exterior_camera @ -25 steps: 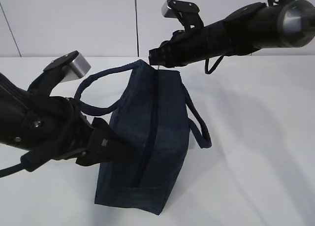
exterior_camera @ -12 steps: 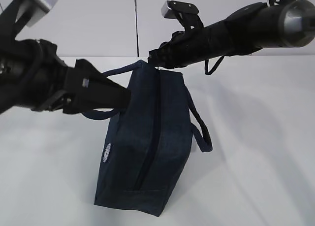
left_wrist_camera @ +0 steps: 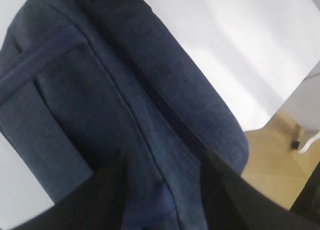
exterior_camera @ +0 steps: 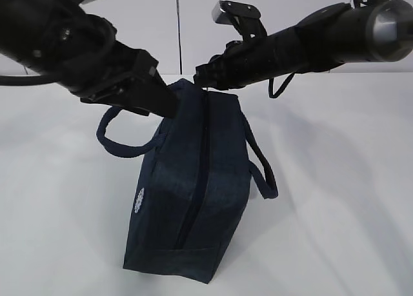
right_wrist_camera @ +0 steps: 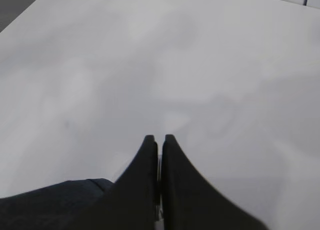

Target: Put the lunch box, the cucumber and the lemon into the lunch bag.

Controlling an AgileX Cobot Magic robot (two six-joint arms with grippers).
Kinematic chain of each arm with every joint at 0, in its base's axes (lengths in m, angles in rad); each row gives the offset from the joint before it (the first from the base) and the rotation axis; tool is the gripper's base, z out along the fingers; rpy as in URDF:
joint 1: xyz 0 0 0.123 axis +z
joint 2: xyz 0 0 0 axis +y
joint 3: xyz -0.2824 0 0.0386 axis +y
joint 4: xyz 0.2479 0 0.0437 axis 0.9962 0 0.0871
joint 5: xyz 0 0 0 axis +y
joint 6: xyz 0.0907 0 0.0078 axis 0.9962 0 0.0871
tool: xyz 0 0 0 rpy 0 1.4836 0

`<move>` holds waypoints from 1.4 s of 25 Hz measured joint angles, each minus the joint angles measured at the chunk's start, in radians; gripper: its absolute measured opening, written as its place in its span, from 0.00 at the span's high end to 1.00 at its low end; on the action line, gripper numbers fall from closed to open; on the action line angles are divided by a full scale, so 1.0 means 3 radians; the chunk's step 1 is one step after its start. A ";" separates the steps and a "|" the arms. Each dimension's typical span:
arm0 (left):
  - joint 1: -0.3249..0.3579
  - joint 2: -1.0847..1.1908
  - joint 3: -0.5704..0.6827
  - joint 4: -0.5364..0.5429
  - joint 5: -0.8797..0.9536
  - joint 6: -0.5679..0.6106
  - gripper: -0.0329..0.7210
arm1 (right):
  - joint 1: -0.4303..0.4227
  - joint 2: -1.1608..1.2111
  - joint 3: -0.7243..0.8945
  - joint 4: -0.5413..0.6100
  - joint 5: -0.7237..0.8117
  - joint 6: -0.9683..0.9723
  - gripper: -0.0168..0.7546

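The lunch bag [exterior_camera: 193, 186] stands on the white bench [exterior_camera: 335, 180], its lower end toward the near edge and its upper end lifted toward the back, its zip line looking closed along its whole length, the white logo [exterior_camera: 140, 200] on its left face, one loop handle [exterior_camera: 119, 141] hanging left and the other [exterior_camera: 261, 170] right. No lunch box, cucumber or lemon shows anywhere; my judgement is that they are already inside and the bag is being zipped, though the pictures cannot confirm the contents. Farther back, the left gripper [left_wrist_camera: 162, 190] straddles the bag's upper left side, its fingers parted with navy fabric between them; whether they press it or merely flank it I cannot tell. At the bag's far top corner the right gripper [right_wrist_camera: 160, 142] is clenched tight, a thin metal piece, probably the zipper pull [exterior_camera: 206, 88], pinched between its tips.
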 joint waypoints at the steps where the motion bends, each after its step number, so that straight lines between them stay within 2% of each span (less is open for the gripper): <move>1: 0.0000 0.0075 -0.0066 0.0026 0.0036 -0.0027 0.52 | 0.0000 0.0000 0.0000 0.0000 0.0000 0.0000 0.98; 6: 0.0000 0.0340 -0.0269 0.0171 0.0065 -0.0161 0.52 | 0.0000 0.0000 0.0000 0.0000 0.0000 0.0000 0.98; 16: 0.0000 0.0628 -0.0320 0.0297 0.0059 -0.0289 0.54 | 0.0000 0.0000 0.0000 0.0000 0.0000 0.0000 0.98; 19: 0.0000 0.0690 -0.0320 0.0327 0.0059 -0.0296 0.68 | 0.0000 0.0000 0.0000 0.0000 0.0008 0.0000 0.98; 21: 0.0000 0.0691 -0.0320 0.0339 0.0045 -0.0296 0.84 | 0.0000 0.0000 0.0000 0.0000 0.0008 0.0000 0.98; 23: 0.0000 0.0696 -0.0350 0.0371 0.0042 -0.0298 0.93 | 0.0000 0.0000 0.0000 0.0000 0.0008 0.0000 0.98; 30: 0.0000 0.0714 -0.0780 0.0566 0.0426 -0.0311 0.96 | -0.0004 0.0000 -0.0006 0.0019 -0.0004 0.0000 0.98; 35: 0.0000 0.0671 -0.0872 0.0649 0.0604 -0.0311 0.97 | -0.0020 0.0000 -0.0006 0.0032 -0.0012 0.0000 0.98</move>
